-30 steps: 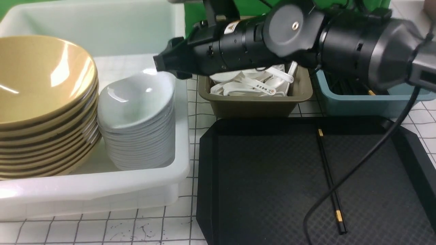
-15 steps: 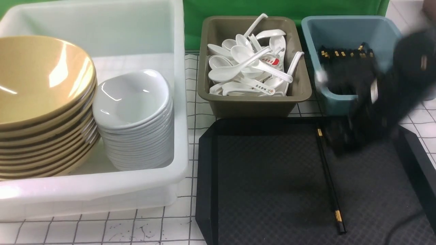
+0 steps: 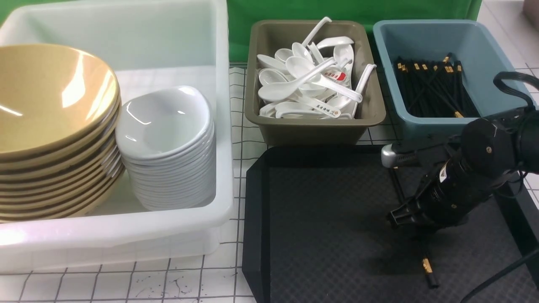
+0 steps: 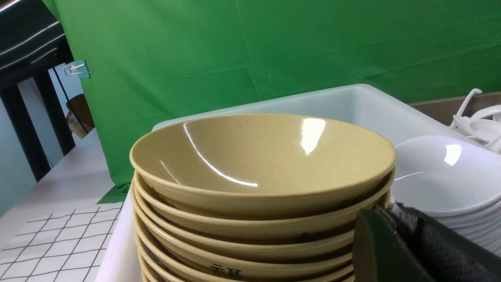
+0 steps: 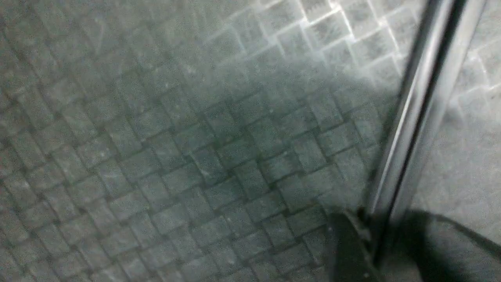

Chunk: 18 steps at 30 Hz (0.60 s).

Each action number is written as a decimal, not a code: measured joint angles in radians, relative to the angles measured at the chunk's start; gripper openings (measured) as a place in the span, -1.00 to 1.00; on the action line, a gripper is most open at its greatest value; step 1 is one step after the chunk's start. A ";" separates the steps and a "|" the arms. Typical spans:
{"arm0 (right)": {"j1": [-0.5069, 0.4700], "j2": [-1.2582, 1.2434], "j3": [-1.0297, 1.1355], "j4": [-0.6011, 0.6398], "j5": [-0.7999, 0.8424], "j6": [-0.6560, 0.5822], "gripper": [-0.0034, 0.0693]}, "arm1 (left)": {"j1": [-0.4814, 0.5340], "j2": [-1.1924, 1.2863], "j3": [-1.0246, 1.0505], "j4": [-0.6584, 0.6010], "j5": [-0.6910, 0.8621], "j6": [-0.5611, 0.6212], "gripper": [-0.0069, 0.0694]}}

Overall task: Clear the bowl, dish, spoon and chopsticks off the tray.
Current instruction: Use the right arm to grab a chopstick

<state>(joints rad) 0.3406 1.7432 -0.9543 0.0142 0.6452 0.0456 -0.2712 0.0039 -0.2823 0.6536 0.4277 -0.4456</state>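
The right pincer (image 5: 385,246) was down on the black tray (image 3: 328,219), low over the pair of black chopsticks (image 3: 427,269) that lay lengthwise on the tray's right half. In the right wrist view its two dark fingers (image 5: 348,246) stood on either side of the sticks. Whether they had clamped the pair or only bracketed it, I could not tell. In the front view the arm covered the middle of the chopsticks; one gold-banded end showed near the tray's front edge, and a short stretch showed beyond the arm, toward the far rim. The sticks rested on the diamond-textured floor. Nothing else lay on the tray's visible surface.

The left pincer (image 4: 407,243) hung beside the stack of mustard-yellow bowls (image 3: 46,97) with its jaws together, holding nothing.

Those bowls sat in the white tub (image 3: 126,227) on the left of the bench (image 3: 126,286), with a stack of white dishes (image 3: 164,126) just beside them in the same tub. Behind the tray stood an olive-brown tub (image 3: 316,130) heaped with white spoons (image 3: 311,84) and, to its right, a blue tub (image 3: 421,33) holding more black chopsticks – both tubs apart from the pincers.
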 joint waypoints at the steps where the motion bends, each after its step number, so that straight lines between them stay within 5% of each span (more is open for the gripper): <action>1: 0.000 0.002 -0.002 -0.004 0.004 -0.019 -0.20 | 0.000 0.000 0.000 0.000 0.000 0.000 -0.85; 5: 0.000 0.006 -0.007 -0.014 0.014 -0.093 -0.54 | 0.000 0.000 0.000 0.000 0.000 0.000 -0.85; 18: 0.000 -0.209 0.010 -0.002 0.074 -0.181 -0.54 | 0.000 0.000 0.000 0.004 0.000 0.000 -0.85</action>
<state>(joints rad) 0.3406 1.5343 -0.9442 0.0119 0.7192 -0.1359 -0.2712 0.0039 -0.2823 0.6574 0.4277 -0.4456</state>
